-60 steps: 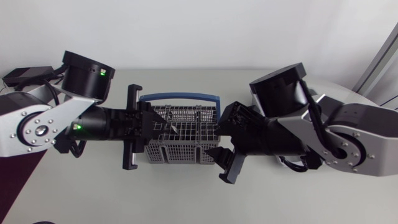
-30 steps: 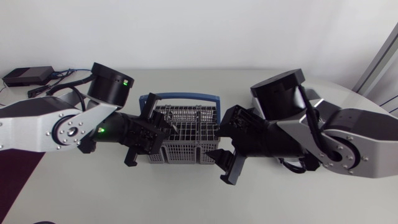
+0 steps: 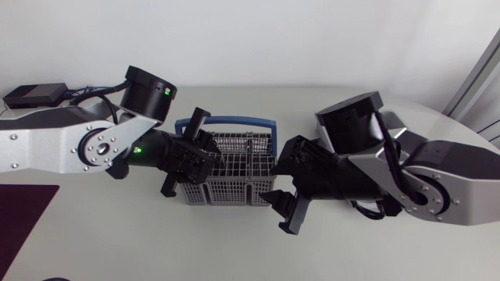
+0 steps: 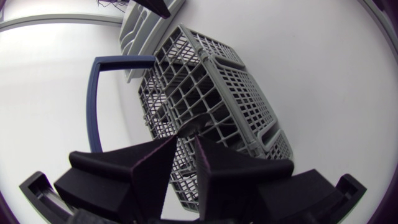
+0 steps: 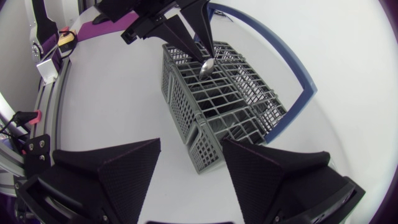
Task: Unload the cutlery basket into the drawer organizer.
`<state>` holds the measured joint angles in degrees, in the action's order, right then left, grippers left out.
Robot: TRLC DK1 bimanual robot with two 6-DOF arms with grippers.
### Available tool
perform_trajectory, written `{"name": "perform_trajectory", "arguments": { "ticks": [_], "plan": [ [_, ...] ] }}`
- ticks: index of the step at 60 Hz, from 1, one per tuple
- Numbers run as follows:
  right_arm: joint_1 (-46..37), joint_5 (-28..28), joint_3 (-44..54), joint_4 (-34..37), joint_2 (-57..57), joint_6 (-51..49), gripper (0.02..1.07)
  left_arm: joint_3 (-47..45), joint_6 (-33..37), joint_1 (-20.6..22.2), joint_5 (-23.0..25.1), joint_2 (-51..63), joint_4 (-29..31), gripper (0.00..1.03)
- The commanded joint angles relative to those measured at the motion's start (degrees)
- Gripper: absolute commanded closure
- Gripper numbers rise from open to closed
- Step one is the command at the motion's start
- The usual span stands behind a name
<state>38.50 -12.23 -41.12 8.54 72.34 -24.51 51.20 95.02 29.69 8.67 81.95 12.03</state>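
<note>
A pale, matt tabletop point(image 3: 234, 250) is shown, rounded off at its right side; a dark purple mat point(image 3: 22, 211) is laid at its near left corner; further in, the right tool point(image 5: 191, 149) is set low with its fingers spread wide, the near corner of the grey cutlery basket point(image 3: 234, 178) lying between their tips, and contact cannot be made out; the basket is stood upright about mid-tabletop, its blue handle point(image 3: 226, 121) swung out to the far side; over the basket the left tool point(image 4: 186, 142) is partly open at a spoon point(image 5: 207, 66), the bowl set below the fingertips; beyond the basket's end a pale grey tray point(image 4: 140, 28) is partly shown; a black box point(image 3: 33, 95) and cables point(image 3: 82, 95) are set at the far left edge.
</note>
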Motion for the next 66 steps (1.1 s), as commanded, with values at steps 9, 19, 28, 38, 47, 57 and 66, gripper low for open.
{"name": "perform_trajectory", "arguments": {
  "ticks": [9,19,28,38,47,57,66],
  "plan": [
    [-0.3,-0.9,1.0,-0.7,1.1,-1.0,0.34,2.3,2.7,0.4,-0.5,-2.3,2.4,0.64],
    [-0.9,-1.5,1.7,-0.7,0.5,-1.1,0.34,4.7,3.5,0.9,-1.1,-2.4,7.0,0.64],
    [-0.9,-1.6,1.8,-0.7,0.3,-1.2,0.34,6.3,4.0,1.5,-2.0,-2.8,11.5,0.64],
    [-0.9,-1.6,1.6,-0.9,0.4,-1.1,0.34,7.2,4.9,1.6,-2.4,-2.7,13.6,0.64],
    [-0.9,-1.7,1.5,-1.0,0.9,-1.0,0.34,7.9,6.0,1.7,-2.4,-2.1,14.0,0.64],
    [-0.9,-1.7,1.4,-1.1,1.0,-1.0,0.34,9.1,6.7,1.9,-2.4,-0.6,13.9,0.64],
    [-1.3,-2.0,1.3,-1.1,1.1,-1.0,0.34,9.4,7.4,1.9,-2.4,0.7,13.9,0.64]
  ]
}}
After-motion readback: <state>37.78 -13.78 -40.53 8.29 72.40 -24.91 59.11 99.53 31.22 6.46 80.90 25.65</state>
